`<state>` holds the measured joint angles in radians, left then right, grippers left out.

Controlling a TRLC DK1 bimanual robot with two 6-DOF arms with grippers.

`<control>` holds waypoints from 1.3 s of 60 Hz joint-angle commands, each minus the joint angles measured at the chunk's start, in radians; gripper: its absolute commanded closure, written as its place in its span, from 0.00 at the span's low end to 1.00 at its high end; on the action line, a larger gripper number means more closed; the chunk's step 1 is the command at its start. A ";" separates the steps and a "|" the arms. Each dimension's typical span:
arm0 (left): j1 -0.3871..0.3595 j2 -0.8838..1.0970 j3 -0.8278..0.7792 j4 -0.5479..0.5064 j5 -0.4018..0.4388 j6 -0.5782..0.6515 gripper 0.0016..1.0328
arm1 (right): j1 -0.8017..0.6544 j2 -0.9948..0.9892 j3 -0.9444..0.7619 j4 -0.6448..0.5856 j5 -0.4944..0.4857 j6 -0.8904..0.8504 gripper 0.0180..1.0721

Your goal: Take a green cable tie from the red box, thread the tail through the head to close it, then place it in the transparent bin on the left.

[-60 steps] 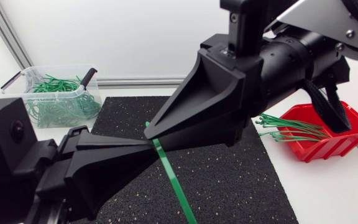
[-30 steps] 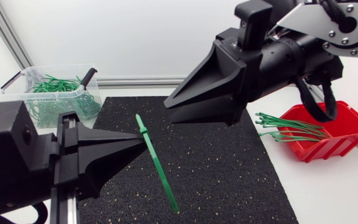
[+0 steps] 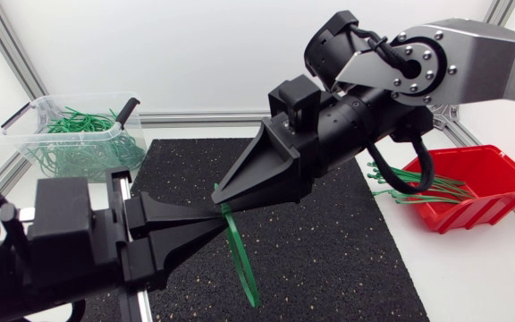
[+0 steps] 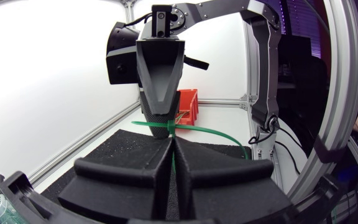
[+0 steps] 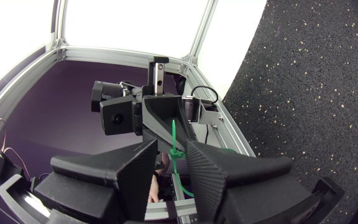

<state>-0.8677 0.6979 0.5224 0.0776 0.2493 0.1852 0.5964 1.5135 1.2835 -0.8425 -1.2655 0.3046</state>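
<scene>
Fig.: my L gripper (image 4: 171, 142) clamped on green cable tie (image 3: 240, 261) over black mat (image 3: 338, 255); my R gripper (image 5: 171, 148), fingers apart, straddles tie's upper end, tips close to L's.

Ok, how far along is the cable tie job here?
Done: one green cable tie is out of the red box, clamped in the left gripper. In hand: the open right gripper straddles its upper end. Threaded (a loop shows). Left: the transparent bin.
</scene>
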 commanded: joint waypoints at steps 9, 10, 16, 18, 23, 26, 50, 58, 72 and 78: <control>-0.011 0.025 -0.010 0.021 -0.016 0.031 0.96 | -0.004 0.017 0.027 -0.030 0.000 -0.079 0.94; -0.014 0.025 -0.010 0.021 -0.019 0.031 0.96 | -0.007 0.017 0.027 -0.030 0.000 -0.079 0.94; -0.042 0.028 -0.009 0.021 -0.036 0.031 0.96 | -0.029 0.020 0.042 -0.030 0.002 -0.081 0.94; -0.056 0.026 -0.010 0.021 -0.045 0.031 0.96 | -0.035 0.020 0.048 -0.030 0.002 -0.081 0.94; -0.111 0.023 -0.012 0.019 -0.085 0.031 0.96 | -0.055 0.033 0.071 -0.030 0.002 -0.075 0.94; -0.142 0.023 -0.009 0.017 -0.108 0.030 0.96 | -0.072 0.048 0.088 -0.032 0.003 -0.071 0.94; -0.225 0.040 0.001 0.007 -0.196 0.022 0.96 | -0.095 0.113 0.097 -0.090 0.020 -0.101 0.94; -0.125 0.049 0.022 -0.012 -0.196 0.017 0.96 | -0.098 0.105 0.073 -0.093 0.054 -0.140 0.27; 0.328 0.172 0.068 0.004 -0.114 0.003 0.96 | -0.129 0.103 -0.012 0.060 0.353 -0.167 0.04; 0.521 0.247 0.128 0.007 -0.097 -0.018 0.96 | -0.144 0.103 -0.029 0.099 0.437 -0.167 0.04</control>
<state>-0.4633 0.8925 0.5770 0.0677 0.1379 0.1837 0.4660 1.6012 1.2869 -0.7654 -0.8684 0.1528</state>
